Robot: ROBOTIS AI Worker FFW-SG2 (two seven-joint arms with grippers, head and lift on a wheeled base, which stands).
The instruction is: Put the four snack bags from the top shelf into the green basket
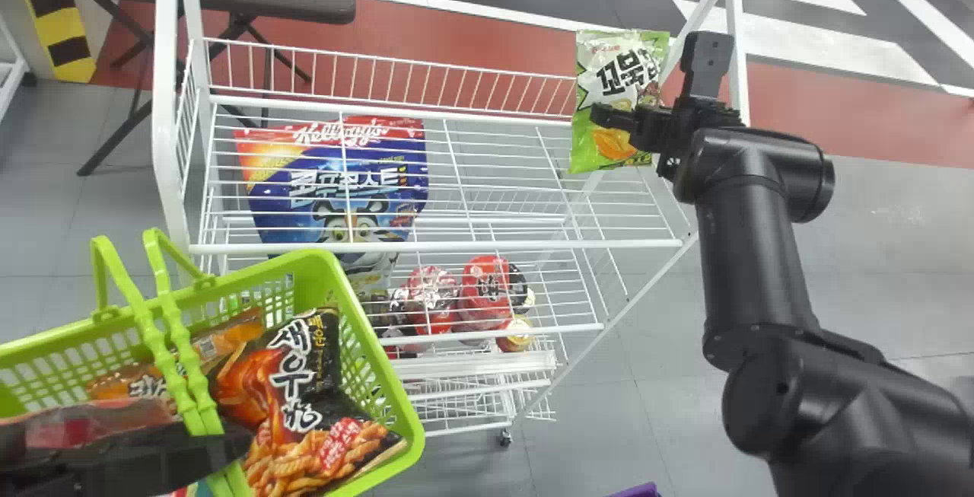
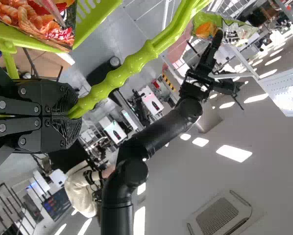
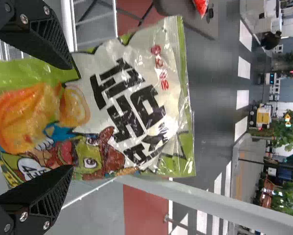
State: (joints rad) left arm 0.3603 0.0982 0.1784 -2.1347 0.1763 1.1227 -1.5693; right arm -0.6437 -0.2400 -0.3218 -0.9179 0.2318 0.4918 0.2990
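Snack bag (image 1: 618,63) | at top shelf (image 1: 533,243) | right end effector (image 1: 653,74) spread, alongside

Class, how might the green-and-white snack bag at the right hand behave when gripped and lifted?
The snack bag will probably flex, as its wrapper is thin, creased film. Its glossy face may slip a little, though the ridges on the right hand could help. The flat sealed edge would likely fold if pinched.
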